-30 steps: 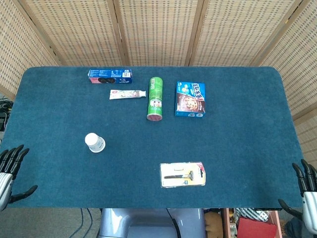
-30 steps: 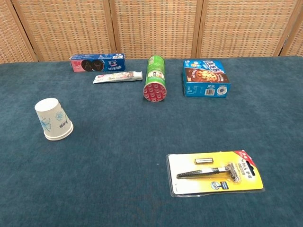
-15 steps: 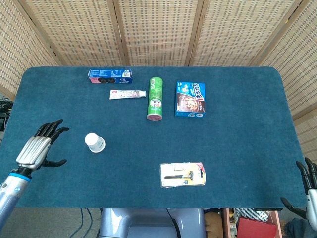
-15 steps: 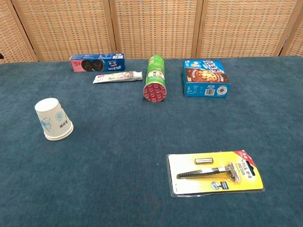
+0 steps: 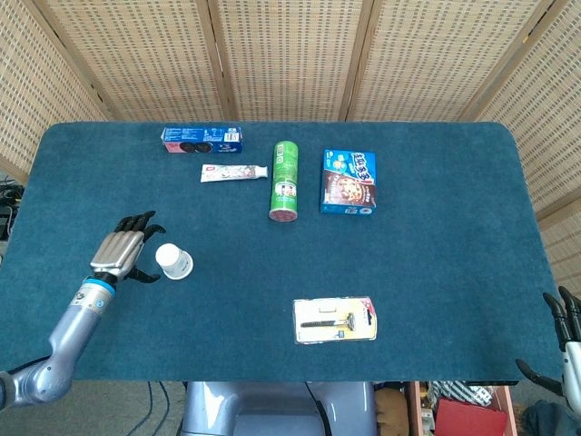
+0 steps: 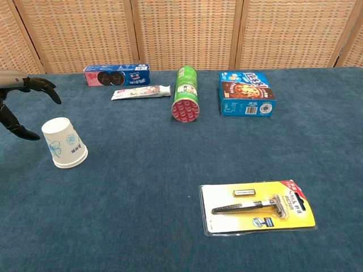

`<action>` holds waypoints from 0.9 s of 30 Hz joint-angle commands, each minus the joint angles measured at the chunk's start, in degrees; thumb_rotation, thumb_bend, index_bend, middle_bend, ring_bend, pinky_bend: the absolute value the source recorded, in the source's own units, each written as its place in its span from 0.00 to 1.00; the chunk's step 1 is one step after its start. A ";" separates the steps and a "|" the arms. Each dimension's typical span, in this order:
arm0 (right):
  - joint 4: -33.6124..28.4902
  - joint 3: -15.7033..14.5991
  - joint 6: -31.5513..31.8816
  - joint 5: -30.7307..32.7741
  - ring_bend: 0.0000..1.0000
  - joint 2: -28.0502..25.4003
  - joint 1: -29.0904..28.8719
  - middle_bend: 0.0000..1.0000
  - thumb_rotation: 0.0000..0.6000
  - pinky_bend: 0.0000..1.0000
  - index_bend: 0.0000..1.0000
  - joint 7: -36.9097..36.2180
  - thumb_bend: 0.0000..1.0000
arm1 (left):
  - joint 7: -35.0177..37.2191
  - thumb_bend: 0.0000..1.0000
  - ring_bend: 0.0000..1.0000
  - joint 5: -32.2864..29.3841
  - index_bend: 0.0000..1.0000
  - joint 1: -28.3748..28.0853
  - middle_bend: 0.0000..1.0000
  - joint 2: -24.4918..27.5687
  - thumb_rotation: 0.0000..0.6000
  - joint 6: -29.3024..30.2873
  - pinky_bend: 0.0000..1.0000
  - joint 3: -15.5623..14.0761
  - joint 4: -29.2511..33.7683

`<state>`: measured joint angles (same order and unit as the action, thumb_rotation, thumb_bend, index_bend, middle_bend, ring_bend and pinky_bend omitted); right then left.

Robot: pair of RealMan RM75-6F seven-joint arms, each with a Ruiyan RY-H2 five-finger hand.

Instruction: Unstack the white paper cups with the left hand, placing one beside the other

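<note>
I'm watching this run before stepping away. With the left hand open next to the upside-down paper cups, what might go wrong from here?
1. The paper cups stand flat, rim down, and look light; the left hand closing from the side might knock them over or push them along the table.
2. The fingers may grip the whole stack, so both cups could lift together rather than separate.
3. Squeezing hard could crush the thin wall.

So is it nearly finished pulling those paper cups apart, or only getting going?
Only getting going, it seems. Nothing looks done: the white paper cups stand upside down on the blue table as one stack. In hand: the left hand is beside the stack with fingers spread, not touching it. Left: grasp the stack, lift one cup off and set it beside the other. The right hand waits at the table's edge.
</note>
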<state>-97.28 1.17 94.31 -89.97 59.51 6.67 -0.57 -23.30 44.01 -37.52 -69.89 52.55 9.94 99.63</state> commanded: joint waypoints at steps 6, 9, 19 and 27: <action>0.20 0.15 -0.78 0.77 0.00 0.01 -0.30 0.00 1.00 0.00 0.00 -0.31 0.00 | -2.45 0.19 0.00 -3.64 0.25 -2.53 0.00 -2.66 1.00 0.94 0.00 -0.55 -1.60; 0.29 0.20 -0.91 0.93 0.00 -0.04 -0.37 0.00 1.00 0.00 0.00 -0.56 0.00 | -3.07 0.22 0.00 -5.19 0.27 -3.06 0.00 -2.94 1.00 1.06 0.00 -1.13 -2.09; 0.26 0.08 -1.04 0.84 0.00 -0.09 -0.43 0.00 1.00 0.00 0.00 -0.66 0.00 | -2.16 0.27 0.00 -6.14 0.28 -3.88 0.00 -3.20 1.00 0.81 0.00 -1.59 -2.61; 0.32 0.13 -1.05 1.00 0.00 -0.12 -0.47 0.00 1.00 0.00 0.00 -0.83 0.00 | -2.23 0.27 0.00 -6.92 0.33 -4.49 0.00 -3.48 1.00 1.28 0.00 -2.25 -2.89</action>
<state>-96.96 1.30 93.25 -88.98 59.39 6.21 -1.39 -25.56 37.10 -41.99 -73.35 53.81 7.71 96.76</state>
